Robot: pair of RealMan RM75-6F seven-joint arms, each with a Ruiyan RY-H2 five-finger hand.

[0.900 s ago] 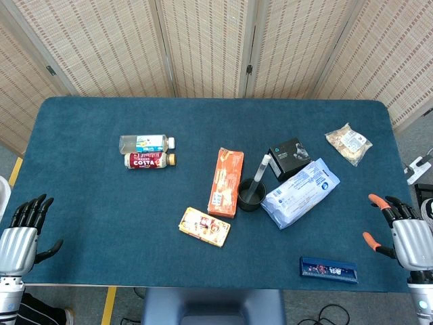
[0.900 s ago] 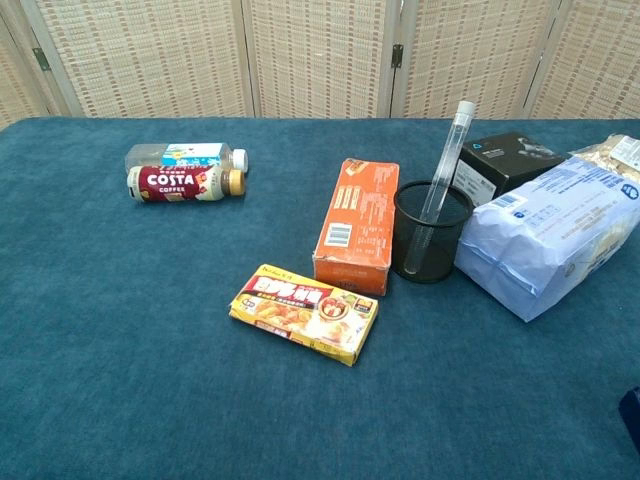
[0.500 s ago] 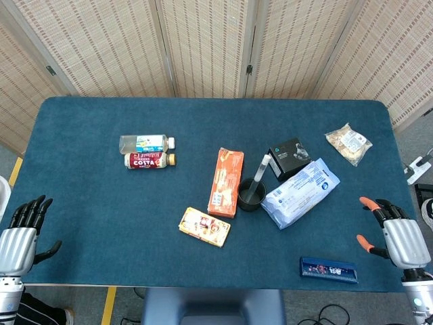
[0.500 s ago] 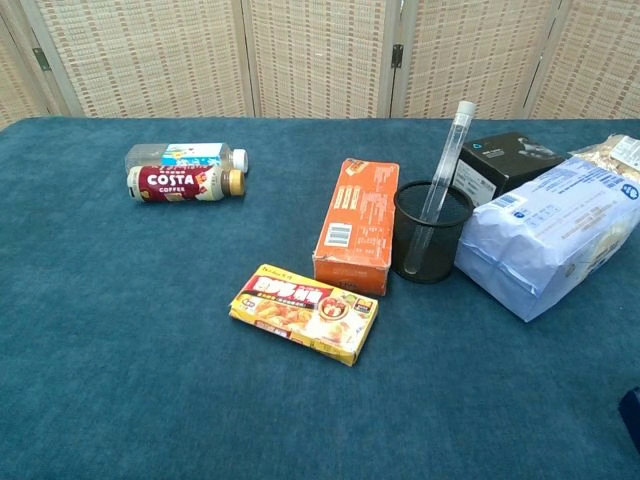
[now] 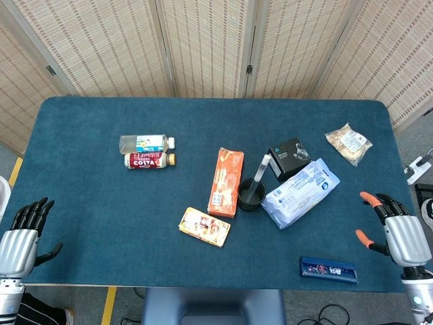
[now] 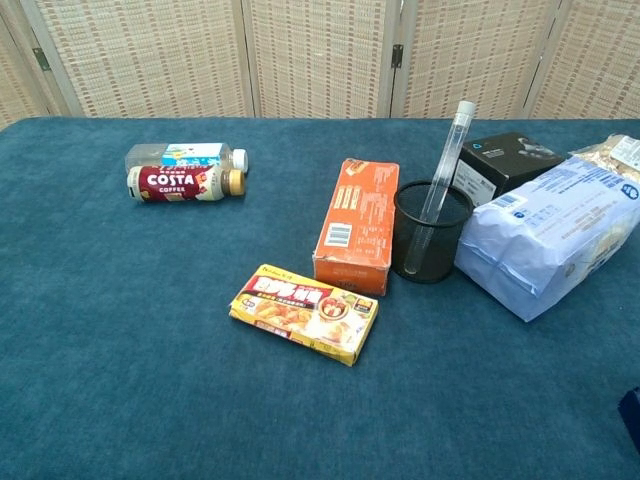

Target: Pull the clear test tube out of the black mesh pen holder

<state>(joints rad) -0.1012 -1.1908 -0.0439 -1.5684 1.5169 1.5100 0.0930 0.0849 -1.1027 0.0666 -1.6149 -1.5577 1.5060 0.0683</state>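
Step in hand: approach just begun; nothing is gripped. The test tube [image 6: 444, 165] stands tilted in the pen holder [image 6: 431, 232], its top leaning toward 1 o'clock, with an orange box [image 6: 358, 225] touching the holder at 9 o'clock and a blue-white bag [image 6: 545, 243] just beside it at 3 o'clock. The right hand [image 5: 399, 233] is at the table's 4 o'clock edge, fingers apart, empty. The left hand [image 5: 20, 235] sits at 8 o'clock, fingers apart, empty. Judgement: the next move calls for a reach to the tube's exposed upper length, then a lift along its tilt.
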